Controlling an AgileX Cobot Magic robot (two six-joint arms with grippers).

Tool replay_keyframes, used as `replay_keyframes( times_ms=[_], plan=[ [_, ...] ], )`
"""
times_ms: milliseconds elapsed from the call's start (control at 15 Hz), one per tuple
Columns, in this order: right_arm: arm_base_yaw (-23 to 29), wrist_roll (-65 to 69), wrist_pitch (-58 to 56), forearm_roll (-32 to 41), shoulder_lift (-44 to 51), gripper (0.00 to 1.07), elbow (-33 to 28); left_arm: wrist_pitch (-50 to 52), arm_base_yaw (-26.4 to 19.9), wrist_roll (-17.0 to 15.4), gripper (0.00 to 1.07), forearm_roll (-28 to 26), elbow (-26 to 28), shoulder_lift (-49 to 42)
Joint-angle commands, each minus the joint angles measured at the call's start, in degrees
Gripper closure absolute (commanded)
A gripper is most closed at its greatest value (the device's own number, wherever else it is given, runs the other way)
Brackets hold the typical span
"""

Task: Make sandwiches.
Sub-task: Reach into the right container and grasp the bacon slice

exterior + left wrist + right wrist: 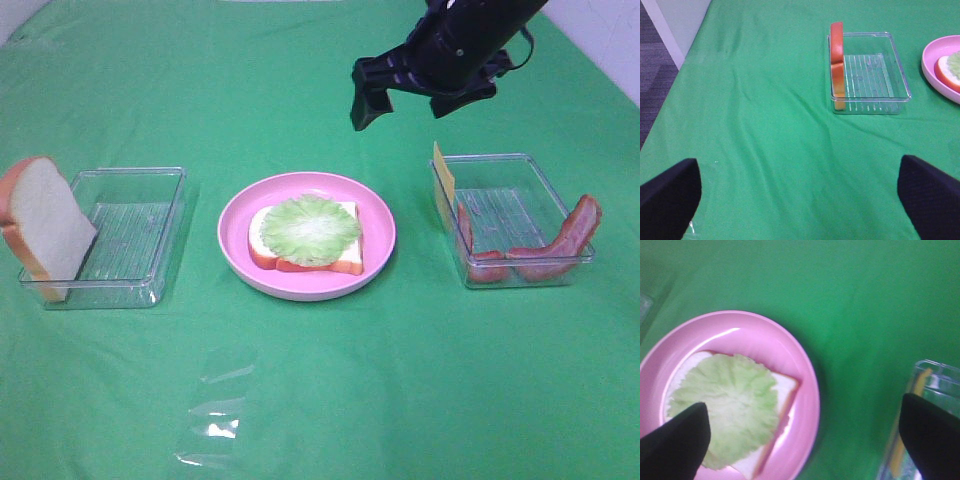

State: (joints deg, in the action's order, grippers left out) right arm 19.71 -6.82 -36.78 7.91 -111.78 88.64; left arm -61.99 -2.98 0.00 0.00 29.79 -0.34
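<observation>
A bread slice lies on the pink plate in the middle, topped with a pale green lettuce leaf. Another bread slice leans upright at the left end of the left clear tray. In the right tray, a yellow cheese slice stands on edge and bacon strips lie along the front and right. My right gripper hangs open and empty above the cloth, behind the plate and right tray. My left gripper is open and empty, well short of the left tray.
A crumpled piece of clear plastic lies on the green cloth near the front, left of centre. The right wrist view shows the lettuce, the plate and the cheese below the open fingers.
</observation>
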Motion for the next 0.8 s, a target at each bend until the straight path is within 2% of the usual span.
replay_keyframes(
  times_ms=[67,333,467,533,667,800],
  plan=[
    [-4.3,0.4,-7.6,-3.0,0.6,0.09,2.7,0.4,-0.1,0.0,0.07,0.0,-0.2,-0.9],
    [-13.7,3.6,-17.5,-5.8,0.6,0.09,3.0,0.4,-0.1,0.0,0.07,0.0,-0.2,-0.9],
    [-16.6,3.7,-20.4,-7.0,0.6,0.1,3.0,0.4,-0.1,0.0,0.07,0.0,-0.2,-0.9],
    [-20.6,4.4,-24.4,-8.5,0.6,0.09,2.9,0.4,-0.1,0.0,0.07,0.0,-0.2,-0.9],
    [-23.3,4.4,-27.3,-8.5,0.6,0.09,2.8,0.4,-0.1,0.0,0.07,0.0,-0.2,-0.9],
    [-23.5,4.4,-28.8,-8.7,0.6,0.09,2.7,0.4,-0.1,0.0,0.07,0.0,-0.2,-0.9]
  ],
)
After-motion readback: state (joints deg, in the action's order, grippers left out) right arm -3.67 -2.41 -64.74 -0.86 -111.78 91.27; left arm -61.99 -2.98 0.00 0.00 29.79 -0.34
